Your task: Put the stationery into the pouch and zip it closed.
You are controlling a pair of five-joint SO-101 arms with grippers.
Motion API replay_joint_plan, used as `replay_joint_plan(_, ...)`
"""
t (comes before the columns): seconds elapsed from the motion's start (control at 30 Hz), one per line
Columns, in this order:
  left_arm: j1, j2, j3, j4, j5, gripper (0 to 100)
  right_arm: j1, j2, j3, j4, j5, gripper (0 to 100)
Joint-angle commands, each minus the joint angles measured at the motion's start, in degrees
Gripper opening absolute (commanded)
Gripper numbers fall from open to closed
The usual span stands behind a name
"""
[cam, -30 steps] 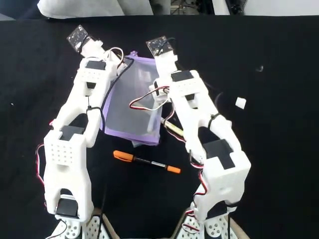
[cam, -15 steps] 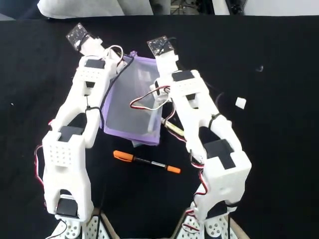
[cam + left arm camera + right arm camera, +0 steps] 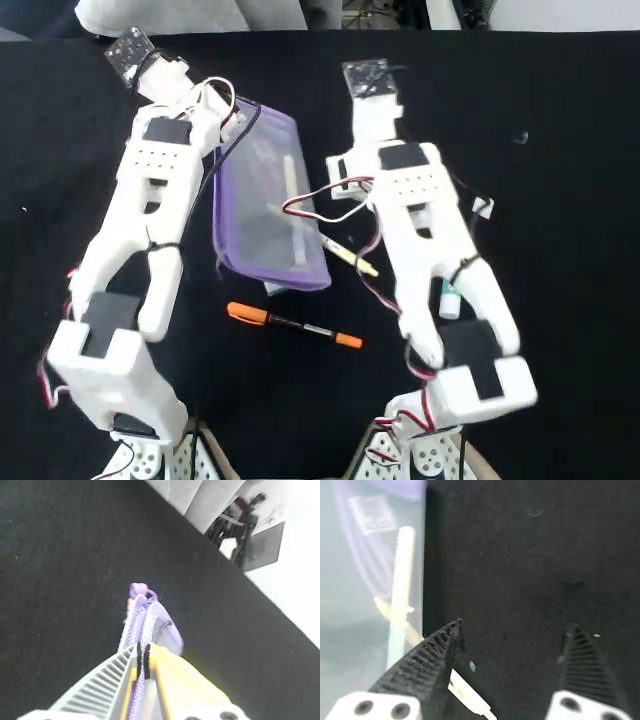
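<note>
Left claw [image 3: 143, 653] pinches pouch [image 3: 262, 205] edge (right claw [image 3: 515, 628] agape).

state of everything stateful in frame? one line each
Purple mesh zip pouch: edge pinched, white pen inside; zip unclear.
Left gripper: shut on pouch.
Right gripper: open, empty, beside pouch.
Orange-ended marker: on black table, outside pouch.

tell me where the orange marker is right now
In the high view the orange marker lies on the black table, roughly central between left and right, just off the end of the purple mesh pouch nearest the robot's bases.
</note>
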Motion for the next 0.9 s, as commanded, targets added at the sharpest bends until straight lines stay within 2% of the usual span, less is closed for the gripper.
replay_joint_plan(0.0, -1.0, -9.1, 5.4, -5.5, -0.5, 3, 1.8, -6.6, 0.7, -0.2, -2.7, 39.3)
replay_joint_plan(0.2, -1.0, -21.8, 18.6, -14.0, -0.6, 3, 0.9, -12.3, 6.2, -2.6, 2.3, 41.3)
replay_joint_plan(0.33, -1.0, -26.8, 22.1, -14.6, -4.7, 3, -0.5, -17.8, 8.4, -1.0, 4.5, 41.3)
replay_joint_plan(0.43, -1.0, -27.2, 22.4, -14.6, -5.1, 3, -2.8, -23.8, 9.5, 2.5, 6.8, 41.3)
replay_joint_plan(0.57, -1.0, -27.2, 22.7, -14.5, -5.2, 3, -8.0, -32.8, 11.6, 6.7, 9.1, 41.3)
replay_joint_plan(0.87, -1.1, -27.1, 24.0, -14.5, -5.1, 3, -23.2, -48.7, 25.6, 4.9, 9.4, 41.3)
